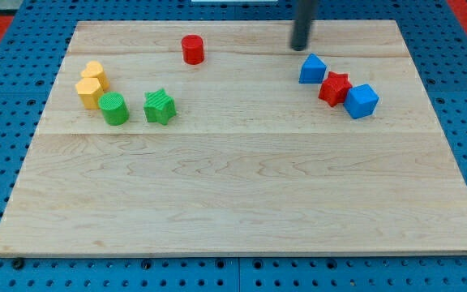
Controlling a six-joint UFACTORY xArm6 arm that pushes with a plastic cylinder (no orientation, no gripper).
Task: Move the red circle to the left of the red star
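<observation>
The red circle (192,49) stands near the top of the wooden board, left of centre. The red star (334,88) lies at the right, wedged between a blue block (312,69) on its upper left and a blue cube (362,100) on its lower right. My tip (299,46) is near the board's top, well to the right of the red circle and just above the upper-left blue block. It touches no block.
Two yellow blocks (92,83) sit at the left edge, with a green cylinder (114,108) and a green star (160,106) beside them. The board (233,186) rests on a blue pegboard surface.
</observation>
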